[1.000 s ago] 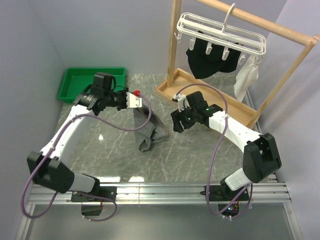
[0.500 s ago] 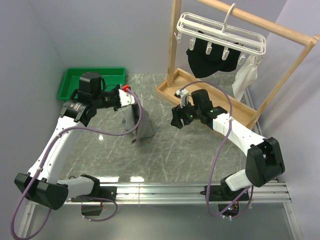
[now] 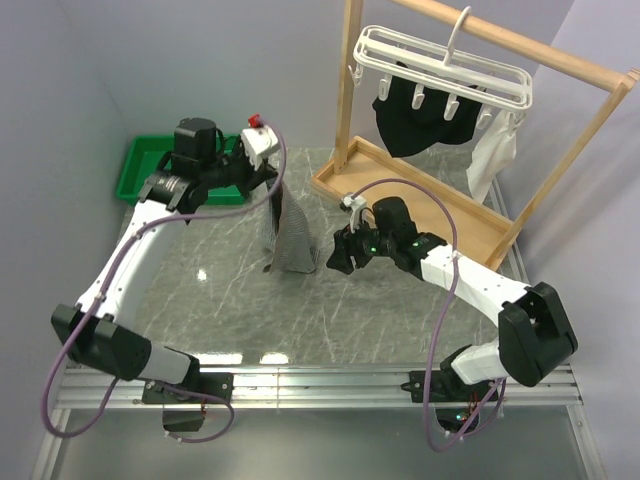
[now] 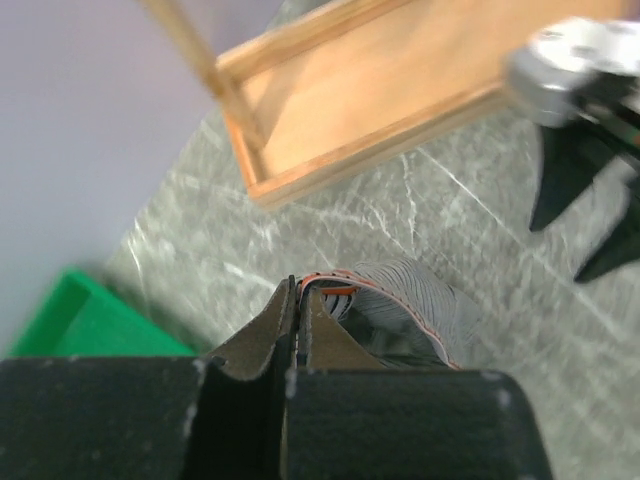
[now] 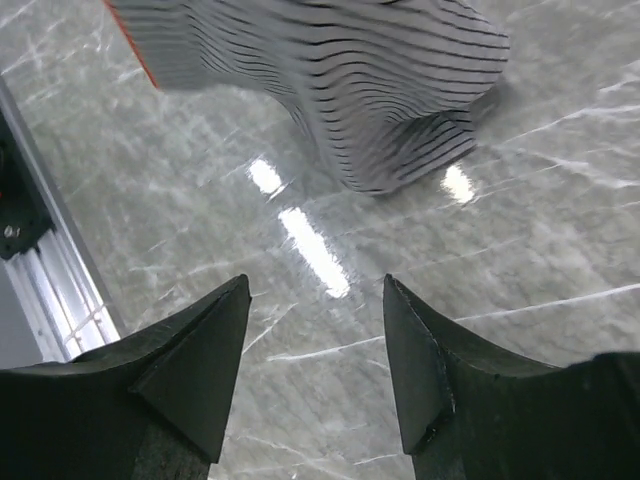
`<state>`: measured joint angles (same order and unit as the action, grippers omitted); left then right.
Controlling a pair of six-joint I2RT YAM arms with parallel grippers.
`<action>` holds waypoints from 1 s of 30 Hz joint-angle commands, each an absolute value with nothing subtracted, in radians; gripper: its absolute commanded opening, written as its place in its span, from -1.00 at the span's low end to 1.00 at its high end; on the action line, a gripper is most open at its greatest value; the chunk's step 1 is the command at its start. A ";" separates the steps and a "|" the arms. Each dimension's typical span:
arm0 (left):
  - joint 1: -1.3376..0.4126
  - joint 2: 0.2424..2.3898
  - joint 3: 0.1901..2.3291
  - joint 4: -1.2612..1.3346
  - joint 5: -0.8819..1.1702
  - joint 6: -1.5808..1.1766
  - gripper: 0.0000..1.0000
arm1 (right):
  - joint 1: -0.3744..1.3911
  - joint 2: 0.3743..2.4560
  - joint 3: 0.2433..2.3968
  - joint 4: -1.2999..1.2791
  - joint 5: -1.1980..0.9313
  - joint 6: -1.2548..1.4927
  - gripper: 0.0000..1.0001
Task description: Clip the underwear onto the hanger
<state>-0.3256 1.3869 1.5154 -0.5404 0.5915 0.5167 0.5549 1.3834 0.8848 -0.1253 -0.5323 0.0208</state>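
Note:
The pinstriped underwear (image 3: 289,235) hangs from my left gripper (image 3: 275,185), which is shut on its orange-trimmed waistband (image 4: 322,285) and holds it above the table, its lower end near the marble. My right gripper (image 3: 335,258) is open and empty, just right of the hanging cloth; its wrist view shows the striped cloth (image 5: 350,80) ahead of its spread fingers (image 5: 205,345). The white hanger (image 3: 445,65) with dangling clips hangs by its hook from the wooden rack's top bar at the back right.
A black garment (image 3: 420,120) and a small white cloth (image 3: 493,155) hang from the hanger. The wooden rack's base tray (image 3: 420,200) lies on the table behind my right arm. A green bin (image 3: 150,165) stands at the back left.
My left gripper has lifted the underwear off the table and carried it up, so it now hangs stretched. My right gripper has moved left toward the cloth.

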 commanded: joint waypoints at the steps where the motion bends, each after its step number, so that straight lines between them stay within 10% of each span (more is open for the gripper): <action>1: -0.333 1.448 1.626 -0.512 0.422 0.238 -0.99 | 0.555 1.353 0.933 -0.095 -0.480 0.023 0.25; 16: -0.345 1.729 1.730 -0.704 -0.024 -0.428 -1.00 | 0.580 1.451 0.983 -0.080 -0.356 0.052 0.34; 30: -0.227 1.792 1.783 -0.641 0.120 -0.554 -0.99 | 0.699 1.736 1.114 -0.002 -0.330 0.169 0.29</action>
<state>-0.2665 1.7958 1.7306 -0.6941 0.0673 -0.5018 0.6914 1.6997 1.0668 -0.0544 -0.3500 0.1276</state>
